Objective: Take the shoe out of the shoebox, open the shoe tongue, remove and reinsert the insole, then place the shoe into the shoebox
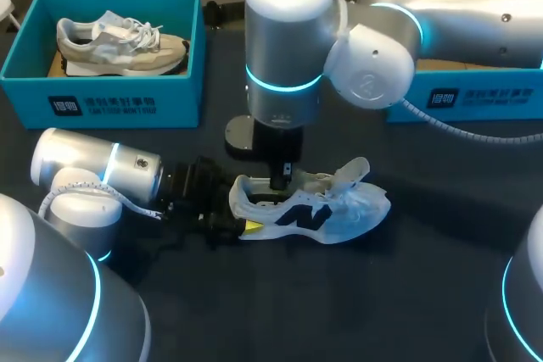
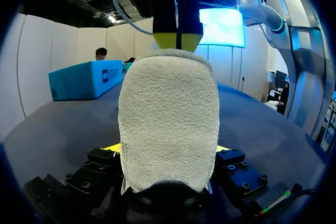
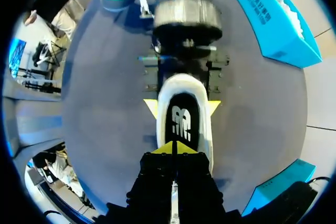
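Note:
A white shoe with dark side markings lies on the dark table, heel toward my left arm. My left gripper is shut on its heel, one yellow finger on each side. In the left wrist view the fuzzy heel fills the space between those fingers. My right gripper comes straight down into the shoe's mouth, tips shut. In the right wrist view its closed tips are above the dark insole. The tongue is folded up toward the toe.
A blue shoebox at the back left holds a beige shoe. A second blue box stands at the back right, under my right arm. Bare table lies in front of the white shoe.

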You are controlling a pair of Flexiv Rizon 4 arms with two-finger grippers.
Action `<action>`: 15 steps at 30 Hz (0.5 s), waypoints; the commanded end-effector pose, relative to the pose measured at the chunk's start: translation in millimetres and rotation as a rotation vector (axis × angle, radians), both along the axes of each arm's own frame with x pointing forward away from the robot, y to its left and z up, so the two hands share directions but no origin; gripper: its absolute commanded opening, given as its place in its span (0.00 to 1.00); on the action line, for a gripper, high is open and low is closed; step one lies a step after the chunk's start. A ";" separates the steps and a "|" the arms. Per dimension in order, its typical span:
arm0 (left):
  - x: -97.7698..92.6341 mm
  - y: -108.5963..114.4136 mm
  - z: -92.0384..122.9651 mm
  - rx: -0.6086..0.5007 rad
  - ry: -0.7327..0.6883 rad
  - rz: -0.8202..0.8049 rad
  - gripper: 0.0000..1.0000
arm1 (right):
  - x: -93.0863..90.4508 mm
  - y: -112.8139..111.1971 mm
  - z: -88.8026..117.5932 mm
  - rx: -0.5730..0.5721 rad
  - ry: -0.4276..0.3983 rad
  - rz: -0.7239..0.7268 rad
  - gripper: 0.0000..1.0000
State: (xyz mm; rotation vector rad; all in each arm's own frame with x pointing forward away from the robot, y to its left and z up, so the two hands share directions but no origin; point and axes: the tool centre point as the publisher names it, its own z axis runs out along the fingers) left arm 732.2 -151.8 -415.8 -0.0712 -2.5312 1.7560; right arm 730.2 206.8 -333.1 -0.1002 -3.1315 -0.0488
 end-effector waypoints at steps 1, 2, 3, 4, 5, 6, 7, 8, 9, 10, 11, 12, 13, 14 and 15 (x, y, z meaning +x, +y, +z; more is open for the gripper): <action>-0.9 -0.9 -3.3 0.001 -0.001 0.001 0.00 | 6.2 0.9 -11.4 -0.004 0.005 0.004 0.00; -0.9 -0.9 -3.3 0.001 -0.001 0.001 0.00 | 6.7 0.1 -11.9 -0.006 0.006 0.005 0.00; -0.9 -0.9 -3.3 0.001 -0.001 0.001 0.00 | 7.4 -1.2 -12.4 -0.007 0.005 0.006 0.00; -0.9 -0.9 -3.3 0.001 -0.001 0.001 0.00 | 7.5 -1.5 -12.5 -0.007 0.005 0.006 0.00; -0.9 -0.9 -3.3 0.001 -0.001 0.001 0.00 | 8.7 -3.2 -13.9 -0.009 0.004 0.008 0.00; -0.9 -0.9 -3.3 0.001 -0.001 0.001 0.00 | 9.7 -4.2 -15.5 -0.011 0.004 0.010 0.00; -0.9 -0.9 -3.3 0.001 -0.001 0.001 0.00 | 10.4 -4.7 -17.0 -0.015 0.004 0.013 0.00; -0.9 -0.9 -3.3 0.001 -0.001 0.001 0.00 | 11.3 -5.1 -18.7 -0.019 0.002 0.014 0.00; -0.9 -0.9 -3.3 0.001 -0.001 0.001 0.00 | 11.6 -5.3 -19.4 -0.020 0.001 0.015 0.00; -0.9 -0.9 -3.3 0.001 -0.001 0.001 0.00 | 12.5 -5.8 -21.4 -0.025 -0.002 0.018 0.00; -0.9 -0.9 -3.3 0.001 -0.001 0.001 0.00 | 13.7 -6.2 -23.1 -0.025 -0.018 0.023 0.00; -0.9 -0.9 -3.3 0.001 -0.001 0.001 0.00 | 14.7 -6.3 -24.1 -0.027 -0.025 0.028 0.00; -0.9 -0.9 -3.3 0.001 -0.001 0.001 0.00 | 16.3 -6.4 -25.6 -0.025 -0.035 0.029 0.00; -0.9 -0.9 -3.3 0.001 -0.001 0.001 0.00 | 17.4 -6.6 -26.6 -0.023 -0.039 0.029 0.00; -0.9 -0.9 -3.3 0.001 -0.001 0.001 0.00 | 18.8 -6.5 -28.4 -0.021 -0.041 0.031 0.00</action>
